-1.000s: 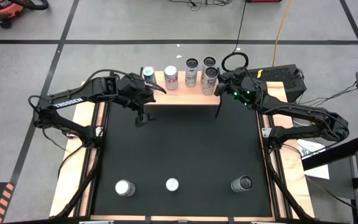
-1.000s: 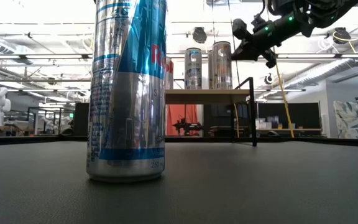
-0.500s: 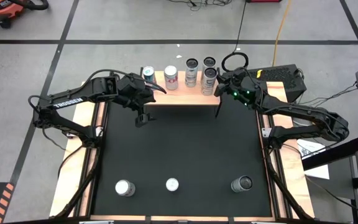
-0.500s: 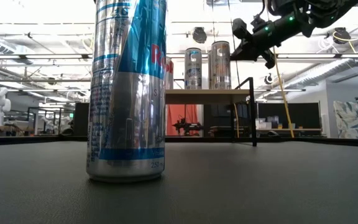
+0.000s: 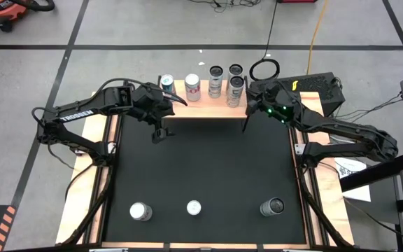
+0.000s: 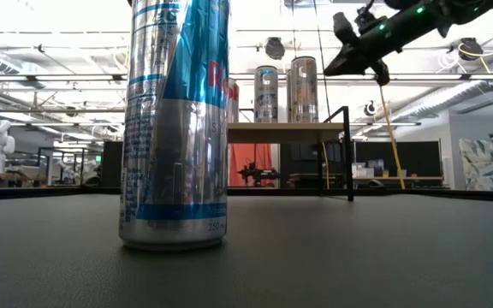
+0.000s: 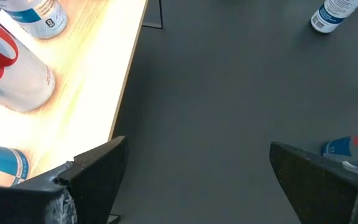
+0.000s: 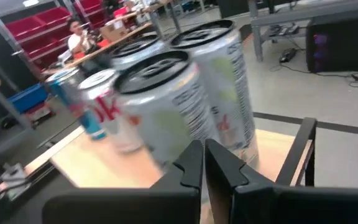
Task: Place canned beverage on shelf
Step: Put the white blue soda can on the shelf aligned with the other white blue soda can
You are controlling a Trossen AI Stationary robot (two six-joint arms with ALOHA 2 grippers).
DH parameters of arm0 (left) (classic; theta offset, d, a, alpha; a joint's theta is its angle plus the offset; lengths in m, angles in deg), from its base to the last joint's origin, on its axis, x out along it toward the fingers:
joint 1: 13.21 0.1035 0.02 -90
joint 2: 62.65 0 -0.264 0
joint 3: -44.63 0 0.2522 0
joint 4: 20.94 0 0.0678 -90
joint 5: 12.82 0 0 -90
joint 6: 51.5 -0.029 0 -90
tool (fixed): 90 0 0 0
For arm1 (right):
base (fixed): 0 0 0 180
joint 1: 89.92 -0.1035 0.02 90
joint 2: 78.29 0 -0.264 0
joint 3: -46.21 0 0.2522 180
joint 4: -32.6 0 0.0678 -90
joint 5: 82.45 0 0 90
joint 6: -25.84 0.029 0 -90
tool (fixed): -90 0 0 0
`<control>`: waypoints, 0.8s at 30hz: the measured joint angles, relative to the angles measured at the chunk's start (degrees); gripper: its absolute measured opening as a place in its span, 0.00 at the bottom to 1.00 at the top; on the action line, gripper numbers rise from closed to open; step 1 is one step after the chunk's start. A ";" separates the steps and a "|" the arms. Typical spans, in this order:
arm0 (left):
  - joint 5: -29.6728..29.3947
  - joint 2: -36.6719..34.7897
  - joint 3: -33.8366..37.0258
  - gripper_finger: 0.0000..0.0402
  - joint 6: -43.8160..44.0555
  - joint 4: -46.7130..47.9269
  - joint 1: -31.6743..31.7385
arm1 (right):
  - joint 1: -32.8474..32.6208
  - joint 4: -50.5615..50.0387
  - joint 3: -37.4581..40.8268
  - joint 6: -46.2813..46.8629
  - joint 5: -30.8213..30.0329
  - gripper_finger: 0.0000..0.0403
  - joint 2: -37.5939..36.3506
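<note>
1. My right pincer [image 5: 255,95] is fully closed and holds nothing. It hangs just beside the right end of the shelf [image 5: 201,107], near the closest can [image 5: 235,92].
2. My left pincer [image 5: 161,131] stands wide and holds nothing. It hangs over the front-left corner of the shelf, near the blue can [image 5: 167,84] and the red-and-white can [image 5: 192,87].
3. Five cans stand on the shelf at the far edge of the surface [image 5: 201,168]. Three more cans [image 5: 140,211] wait in a row along the near edge, well apart from both pincers.
4. Risk: the right pincer sits close to the right-hand pair of cans. A sideways swing on withdrawal would likely tip one and knock its neighbours.
5. Risk: the left pincer's wide fingers could clip the shelf edge or the blue can if lowered here.
</note>
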 joint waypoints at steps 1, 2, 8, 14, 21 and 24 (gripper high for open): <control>-0.02 0.00 0.00 0.98 0.00 -0.06 0.01 | -0.62 -0.96 0.00 -0.37 0.06 0.00 -0.87; -0.02 0.00 0.00 0.98 0.00 -0.21 0.02 | -1.23 -1.87 0.00 -0.68 0.33 0.00 -1.70; 0.00 -0.01 0.00 0.98 0.00 -2.30 0.01 | -3.58 -4.12 0.00 -1.23 8.13 0.00 -5.86; 0.01 0.00 0.00 0.98 0.00 -6.90 0.00 | -3.95 -3.65 0.00 -1.86 13.90 0.00 -8.14; 0.01 0.00 0.00 0.98 0.02 -8.45 0.01 | -3.95 -3.65 0.00 -1.61 13.99 0.00 -9.01; 0.01 0.00 0.00 0.98 0.02 -8.43 0.00 | -3.95 -3.67 0.00 -1.34 13.99 0.00 -9.01</control>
